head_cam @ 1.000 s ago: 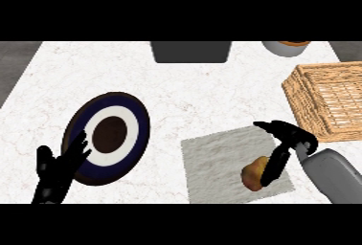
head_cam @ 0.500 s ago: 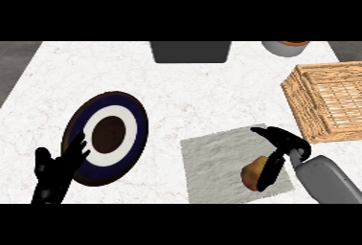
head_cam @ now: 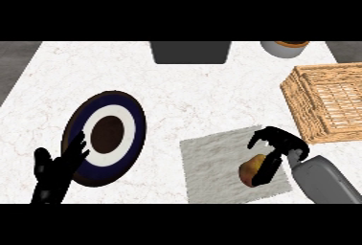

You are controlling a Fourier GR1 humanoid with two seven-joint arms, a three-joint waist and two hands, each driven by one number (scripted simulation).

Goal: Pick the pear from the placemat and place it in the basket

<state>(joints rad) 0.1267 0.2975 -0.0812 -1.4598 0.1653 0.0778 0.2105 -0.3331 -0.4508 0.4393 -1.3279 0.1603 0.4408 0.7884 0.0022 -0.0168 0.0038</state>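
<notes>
Right hand [head_cam: 279, 143] sits over the pear [head_cam: 252, 171], thumb down along its right side, fingers arched above and beyond it. Looks like a closing grasp; whether the pear is fully pinched, cannot be sure, but the fingers do not yet wrap it. Pear rests on the placemat [head_cam: 212, 162], toward the mat's right edge, near the counter's front right.

Left hand [head_cam: 56, 167] at the counter's front left, fingers straight and spread, resting, overlapping the lower rim of the plate [head_cam: 138, 124].

Basket [head_cam: 329, 103] stands at the counter's right edge, behind the mat and just beyond its far right corner. Nothing visible inside it.

Step in hand, as I judge it: the pick, the pear not yet lifted. Next move calls for raising the pear clear of the mat, carrying it back and right, high enough to pass the basket's near wall, then lowering inside before letting go.

Dark container [head_cam: 191, 51] and a bowl [head_cam: 284, 48] at the counter's back edge.

No brands, labels or writing visible anywhere.
</notes>
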